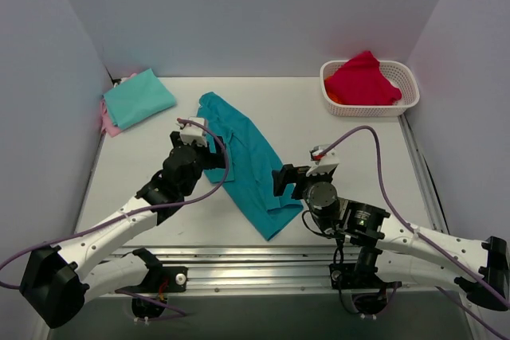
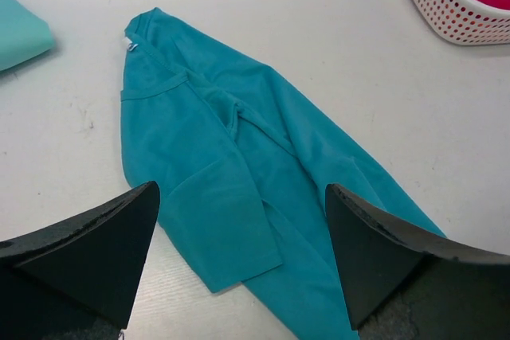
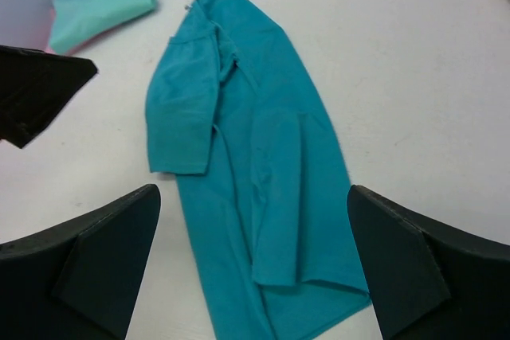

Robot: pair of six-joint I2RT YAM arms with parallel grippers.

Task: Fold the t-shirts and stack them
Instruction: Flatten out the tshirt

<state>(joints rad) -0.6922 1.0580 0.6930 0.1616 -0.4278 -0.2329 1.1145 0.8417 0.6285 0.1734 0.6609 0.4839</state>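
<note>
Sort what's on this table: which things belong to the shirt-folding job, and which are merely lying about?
Job: teal shirt, lying mid-table; mint shirt, folded; pink shirt under it; red cloth, probably another shirt.
Lying about: white basket holding the red cloth.

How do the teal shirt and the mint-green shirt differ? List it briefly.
The teal shirt is darker; the mint-green shirt is paler. The teal shirt lies as a long diagonal strip in the middle; the mint-green shirt is a compact folded square at the far left. Both are plain cloth.
</note>
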